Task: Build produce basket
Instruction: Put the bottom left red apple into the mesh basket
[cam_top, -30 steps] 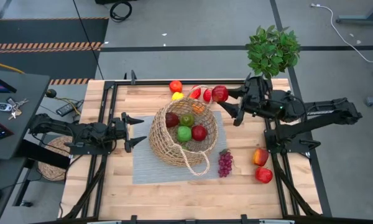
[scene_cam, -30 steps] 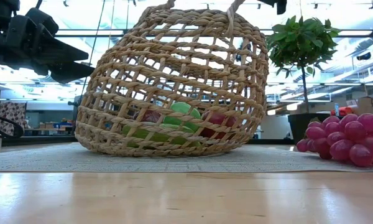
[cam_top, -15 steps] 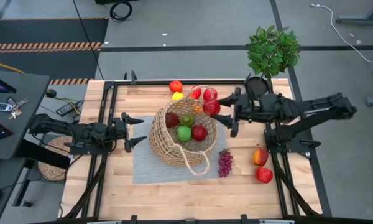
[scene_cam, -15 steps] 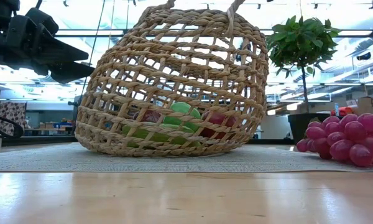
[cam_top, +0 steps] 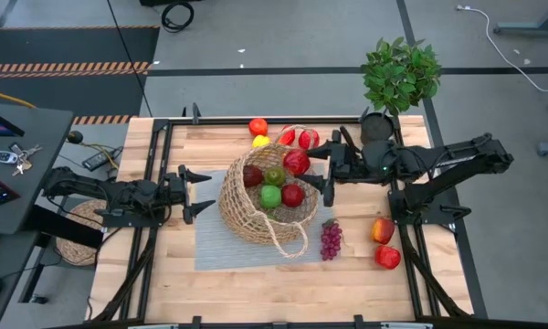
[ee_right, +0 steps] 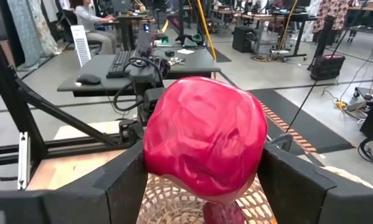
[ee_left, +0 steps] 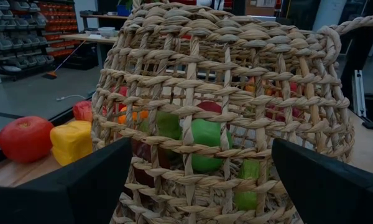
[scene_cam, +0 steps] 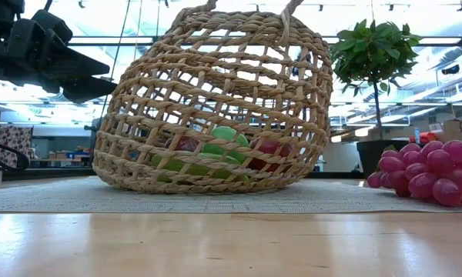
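Two red apples are lying nearest the front edge of the table, well to the right of the basket, with the purple grapes between them and the basket, just off the corner of the grey mat. The basket is sitting in the middle of that mat, its looped handle lying toward the front. Inside it, a green apple, a red apple, a dark red piece and a greenish piece are being held. The left gripper is being kept just left of the basket, fingers spread wide, nothing between them. A red apple is being clamped by the right gripper over the basket's far right rim. Beyond the basket, a yellow bell pepper, an orange-red piece and two red pieces are lying on the wood. The potted plant is standing farthest back, to the right.
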